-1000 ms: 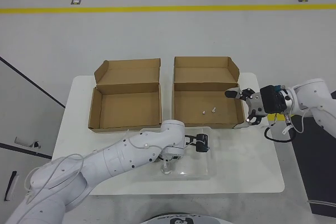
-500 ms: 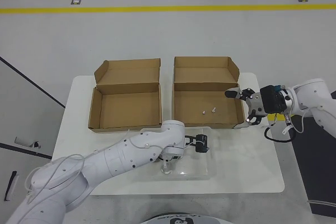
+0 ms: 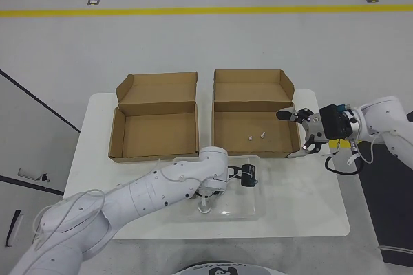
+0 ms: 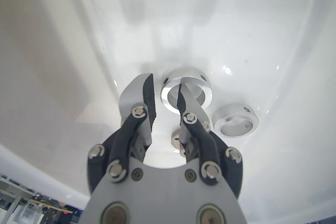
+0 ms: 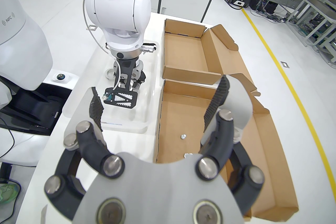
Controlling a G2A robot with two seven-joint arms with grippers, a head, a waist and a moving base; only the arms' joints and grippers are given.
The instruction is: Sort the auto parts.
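A silver shaft collar (image 4: 191, 77), a thick polished ring with a small set-screw hole in its side wall, lies flat on the floor of a clear plastic tray (image 3: 256, 210). The left gripper (image 4: 163, 81) stands over it with its jaws at a narrow gap. One ribbed fingertip dips into the ring's bore and the other stands just outside the wall, a sliver of space between pad and metal. A second collar (image 4: 235, 124) of the same kind lies just beside the first, apart from it. A smaller round metal part (image 4: 175, 139) sits partly hidden under the gripper's fingers.

The tray rests near the front of a white table (image 3: 310, 206). Behind it two open cardboard boxes stand side by side with their lids folded back, the left box (image 3: 155, 134) and the right box (image 3: 234, 134). Two small screws (image 3: 250, 137) lie near each other on the right box's floor. The right gripper (image 3: 297, 130) hovers at that box's outer edge, jaws spread wide and holding nothing.

The floor around the table is pale grey, with a yellow line (image 3: 206, 11) painted across it beyond the boxes.
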